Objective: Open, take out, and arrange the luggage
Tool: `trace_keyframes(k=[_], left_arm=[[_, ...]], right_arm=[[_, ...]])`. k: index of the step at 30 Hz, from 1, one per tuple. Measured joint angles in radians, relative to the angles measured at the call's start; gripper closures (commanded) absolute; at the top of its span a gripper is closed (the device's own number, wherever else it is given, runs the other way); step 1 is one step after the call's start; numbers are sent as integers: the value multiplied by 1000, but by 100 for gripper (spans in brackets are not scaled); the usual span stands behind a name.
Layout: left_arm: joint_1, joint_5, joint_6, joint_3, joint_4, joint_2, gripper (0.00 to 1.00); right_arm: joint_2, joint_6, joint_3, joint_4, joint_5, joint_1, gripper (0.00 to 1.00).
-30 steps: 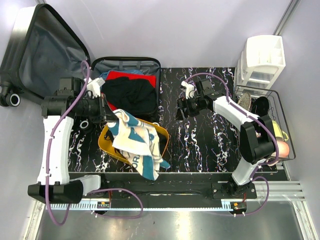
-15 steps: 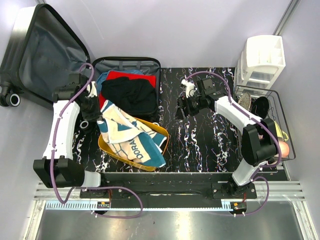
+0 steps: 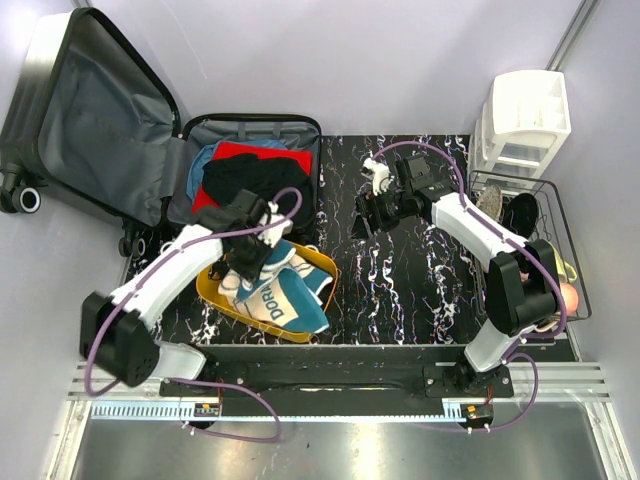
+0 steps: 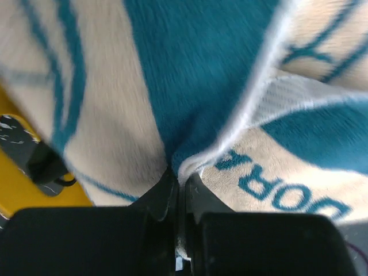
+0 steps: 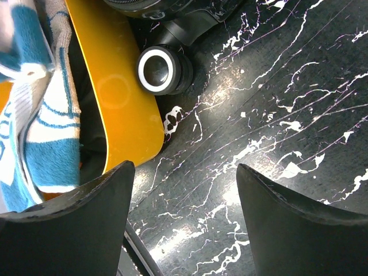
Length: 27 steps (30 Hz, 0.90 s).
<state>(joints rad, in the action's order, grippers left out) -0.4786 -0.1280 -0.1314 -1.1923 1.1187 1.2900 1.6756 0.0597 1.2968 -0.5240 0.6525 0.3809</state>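
Luggage (image 3: 95,115) lies open just behind the bin (image 3: 207,288) — hard black shell, grey lining, lid propped up to the left, red and black clothes (image 3: 255,180) in the base. Left gripper (image 4: 179,178) is over the bin, its fingers pinching a fold of fleecy teal-and-cream towel (image 4: 144,86). Right gripper (image 5: 185,167) is just right of the bin — fingers spread above the glossy black marbled table (image 5: 276,86). A round wheel (image 5: 158,69) sits beside the bin's smooth yellow rim.
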Motion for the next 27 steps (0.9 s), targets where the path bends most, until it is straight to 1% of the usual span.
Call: trace_keyframes(k=[1,3,4,5,6,7,8,12,13,15,18,21,22,25,27], left_arm=[[-2,14,-16,42,-20,44,96],[-5,42,-45,105,-43,111,86],[-6,50,-57,122,-45,132,69],[-6,58,-68,134,-47,148,61],[-9,62,-81,139,-49,156,50],[-10,61,-95,140,-48,158,29],[-10,53,-102,139,-48,154,23],[10,35,-145,128,-40,75,11],[32,19,-168,101,-18,50,8],[87,-36,-208,22,17,32,7],[206,-159,-271,-210,79,55,6],[286,-211,-283,-462,85,126,6],[313,-226,-281,-560,92,171,6],[376,-256,-234,-779,82,317,2],[418,-274,-204,-866,65,422,1]], right_arm=[[0,3,0,-2,0,0,19],[0,8,0,-8,0,-2,19],[0,11,0,-9,0,-3,19],[0,12,0,-12,0,-3,19],[0,13,0,-15,1,-3,18],[0,14,0,-17,1,-4,18],[0,15,0,-20,1,-5,18],[0,19,0,-24,1,-12,17],[0,19,0,-23,1,-15,17],[0,21,0,-24,1,-22,17],[0,22,0,-24,1,-31,16],[0,22,2,-24,1,-39,16],[0,22,4,-24,1,-41,16],[2,22,18,-25,0,-45,16],[5,23,33,-24,0,-47,16]])
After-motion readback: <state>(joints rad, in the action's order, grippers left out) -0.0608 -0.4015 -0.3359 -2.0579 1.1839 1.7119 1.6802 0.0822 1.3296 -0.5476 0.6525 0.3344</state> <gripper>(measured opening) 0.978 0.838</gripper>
